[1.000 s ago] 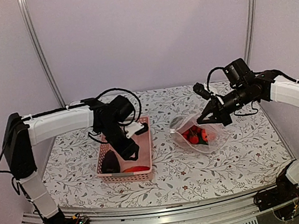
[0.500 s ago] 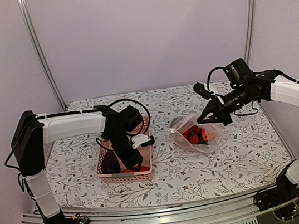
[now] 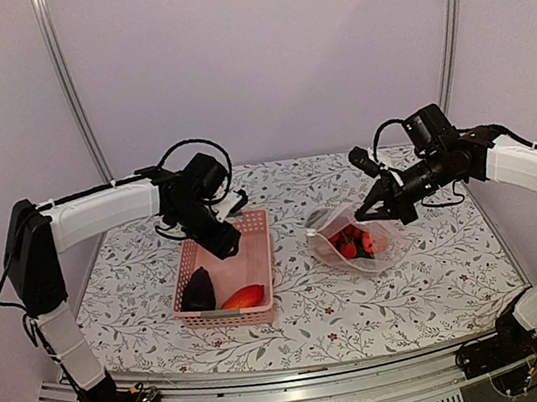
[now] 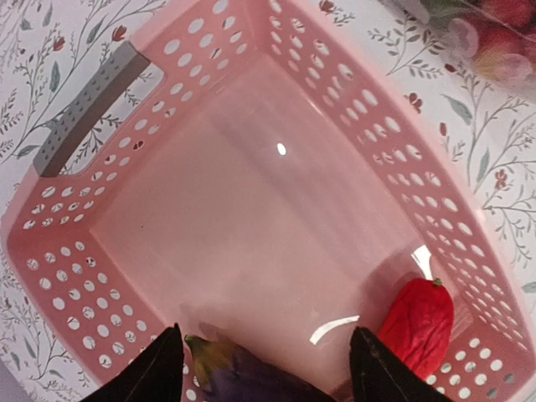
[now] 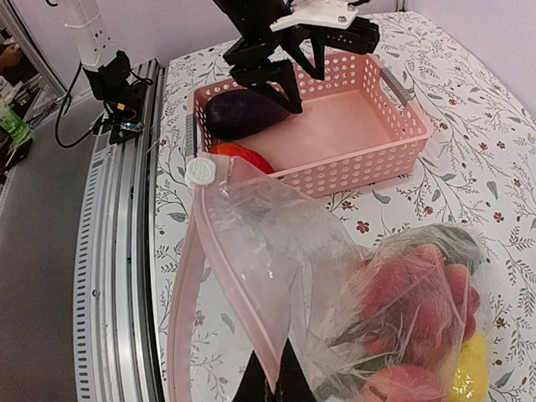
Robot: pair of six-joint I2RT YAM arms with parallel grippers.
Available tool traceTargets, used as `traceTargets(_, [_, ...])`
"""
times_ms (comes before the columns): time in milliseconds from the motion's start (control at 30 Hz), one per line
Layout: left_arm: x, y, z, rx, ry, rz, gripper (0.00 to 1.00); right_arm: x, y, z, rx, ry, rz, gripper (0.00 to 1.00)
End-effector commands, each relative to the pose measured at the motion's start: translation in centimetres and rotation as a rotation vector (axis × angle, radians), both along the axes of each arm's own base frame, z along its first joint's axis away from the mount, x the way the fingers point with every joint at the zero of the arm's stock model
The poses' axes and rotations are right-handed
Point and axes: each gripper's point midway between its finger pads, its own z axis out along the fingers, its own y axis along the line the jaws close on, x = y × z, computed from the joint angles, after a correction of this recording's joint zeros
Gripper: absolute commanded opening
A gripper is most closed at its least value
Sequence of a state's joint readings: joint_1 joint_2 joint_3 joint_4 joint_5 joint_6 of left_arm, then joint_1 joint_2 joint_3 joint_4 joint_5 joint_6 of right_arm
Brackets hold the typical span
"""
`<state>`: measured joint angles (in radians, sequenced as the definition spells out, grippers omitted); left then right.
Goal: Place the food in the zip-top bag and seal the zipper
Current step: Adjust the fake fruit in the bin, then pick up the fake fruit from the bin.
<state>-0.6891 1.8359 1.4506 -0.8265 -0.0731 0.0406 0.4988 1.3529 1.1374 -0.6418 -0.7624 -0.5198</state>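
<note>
The pink basket (image 3: 264,262) sits on the table (image 3: 413,286) with two pieces of food in its near end. Just right of the basket lies the bag (image 3: 388,244), partly filled. The right gripper (image 3: 373,212) is pinched tight on the bag's mouth, holding it open. Above the basket, the left gripper (image 4: 268,331) hangs wide and empty. It should drop straight onto the eggplant (image 3: 198,292) or the red piece (image 3: 243,297), clear of the basket's walls.

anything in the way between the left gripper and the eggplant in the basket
Nothing visible: the open left gripper hangs over the pink basket, the eggplant bare just below it, the red vegetable off to the side.
</note>
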Motion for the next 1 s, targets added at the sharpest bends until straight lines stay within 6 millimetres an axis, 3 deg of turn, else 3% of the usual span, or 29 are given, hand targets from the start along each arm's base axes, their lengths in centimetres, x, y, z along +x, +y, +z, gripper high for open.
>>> traceTargets(0, [-2.9,-2.5,1.7,-0.171,0.076,-0.055,0.68,-0.1,-0.2,0.0,0.008,0.0,-0.002,0.0])
traceTargets(267, [-8.2,-3.0,-1.8,-0.101,0.217,-0.078,0.68,0.0,-0.2,-0.2,0.003,0.004,-0.003,0.0])
traceTargets(467, [-11.0,-3.1,-3.9,-0.062,0.287,-0.16,0.67,0.0,-0.2,-0.4,0.002,0.009,-0.001,0.0])
traceTargets(633, [-11.9,-2.8,-5.7,0.009,0.314,-0.22,0.66,0.0,-0.2,-0.3,0.003,0.01,-0.003,0.0])
traceTargets(800, [-11.5,-2.2,-7.4,0.087,0.322,-0.241,0.64,0.0,-0.2,-0.3,0.003,0.007,-0.004,0.0])
traceTargets(867, [-11.2,-2.2,-7.7,0.101,0.318,-0.247,0.63,0.0,-0.2,-0.3,0.003,0.009,-0.004,0.0])
traceTargets(967, [-10.4,-2.5,-7.2,0.101,0.292,-0.244,0.55,0.0,-0.2,-0.3,0.004,0.009,-0.004,0.0])
